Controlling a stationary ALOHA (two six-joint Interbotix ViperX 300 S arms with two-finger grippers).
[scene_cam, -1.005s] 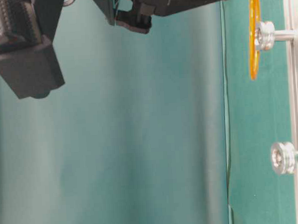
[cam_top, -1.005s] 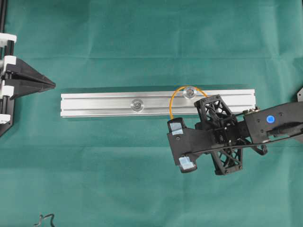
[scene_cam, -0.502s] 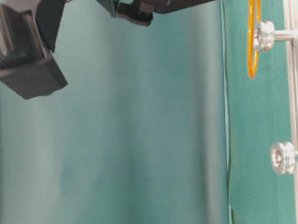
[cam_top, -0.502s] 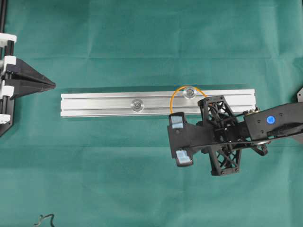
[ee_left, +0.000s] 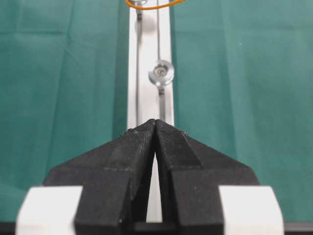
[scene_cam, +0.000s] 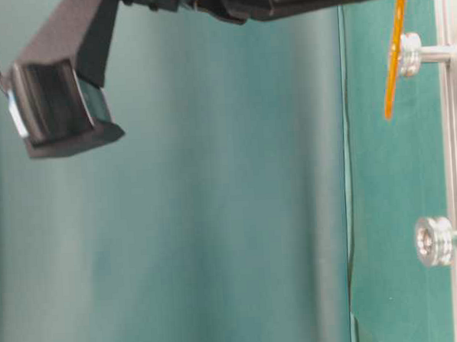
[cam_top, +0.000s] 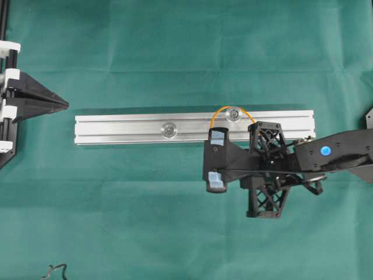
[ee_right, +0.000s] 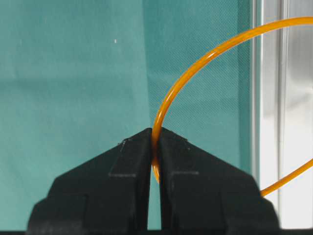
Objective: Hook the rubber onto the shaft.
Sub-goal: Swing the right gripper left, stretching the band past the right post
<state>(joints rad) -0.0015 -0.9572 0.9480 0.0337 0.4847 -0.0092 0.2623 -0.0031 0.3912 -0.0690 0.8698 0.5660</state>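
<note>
Green cloth — one rail, two shafts, one rubber.

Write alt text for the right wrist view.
The shut right gripper pinches an orange rubber band between its black fingertips. The loop arcs up and right over green cloth toward a silver rail along the right edge.

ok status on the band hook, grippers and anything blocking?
Right gripper shut on the rubber band. Left gripper shut, parked off the rail's end. Band arcs around the right shaft in the overhead view; seating unclear. Nothing in the way.
</note>
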